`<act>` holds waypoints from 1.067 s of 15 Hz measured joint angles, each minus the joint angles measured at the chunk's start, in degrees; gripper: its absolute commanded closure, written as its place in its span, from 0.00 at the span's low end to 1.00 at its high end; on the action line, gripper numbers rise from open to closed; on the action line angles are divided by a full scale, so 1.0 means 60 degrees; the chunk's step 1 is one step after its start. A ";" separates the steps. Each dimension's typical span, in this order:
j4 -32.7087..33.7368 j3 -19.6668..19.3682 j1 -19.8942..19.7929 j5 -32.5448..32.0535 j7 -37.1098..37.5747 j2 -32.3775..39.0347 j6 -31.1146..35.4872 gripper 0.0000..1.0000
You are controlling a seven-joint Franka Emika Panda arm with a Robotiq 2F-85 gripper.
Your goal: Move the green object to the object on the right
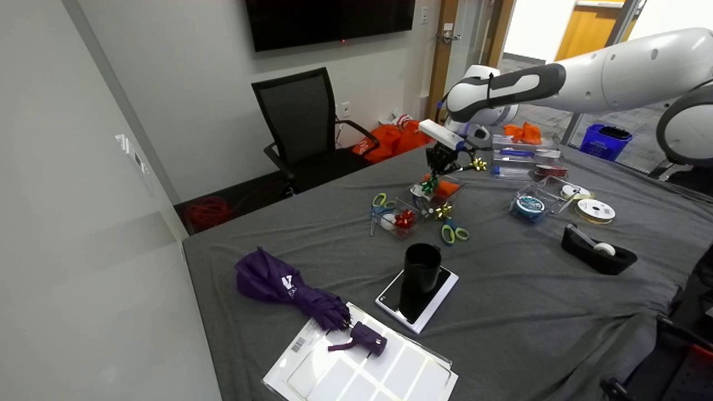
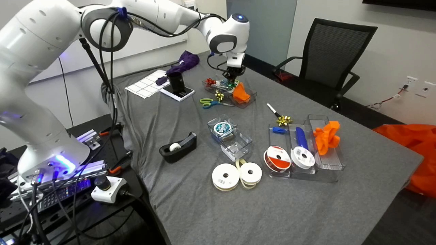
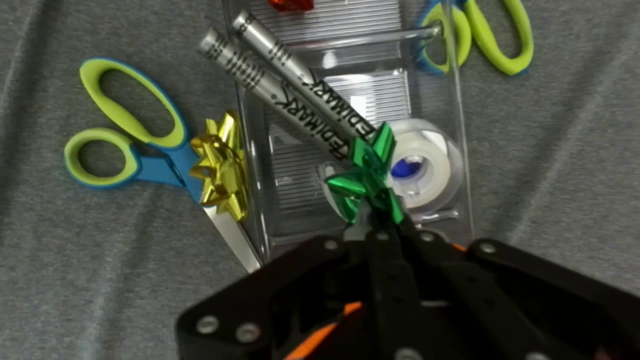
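Note:
The green object is a shiny green bow (image 3: 367, 170) in the wrist view; it also shows in both exterior views (image 1: 429, 185) (image 2: 233, 84). My gripper (image 3: 372, 220) has its fingers closed around the bow's near side. The gripper also shows in both exterior views (image 1: 437, 164) (image 2: 233, 75). The bow is over a clear divided tray (image 3: 466, 155), in front of a white tape roll (image 3: 425, 165) and two silver markers (image 3: 300, 95). I cannot tell whether the bow touches what lies in the tray. Which thing is "the object on the right" is not certain.
Scissors (image 3: 125, 130) and a gold bow (image 3: 222, 167) lie beside the tray. An orange cloth (image 2: 240, 93) is at one end. Other clear trays (image 2: 332, 166), a small clear box (image 2: 235, 149), ribbon spools (image 2: 226, 176), a tape dispenser (image 2: 178, 148) and a black cup (image 1: 421, 267) stand around.

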 measured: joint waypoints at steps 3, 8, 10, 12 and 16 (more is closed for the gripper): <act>-0.0093 0.0000 -0.0179 -0.0009 -0.0420 -0.0533 -0.0088 0.99; -0.0581 -0.0150 -0.0579 -0.0325 -0.1604 -0.1541 -0.0517 0.99; -0.0790 -0.0398 -0.0631 -0.0567 -0.1834 -0.1832 -0.0511 0.99; -0.0966 -0.0702 -0.0638 -0.0834 -0.1877 -0.2044 -0.0338 0.99; -0.1101 -0.1402 -0.0558 -0.2189 -0.2076 -0.2209 0.0128 0.99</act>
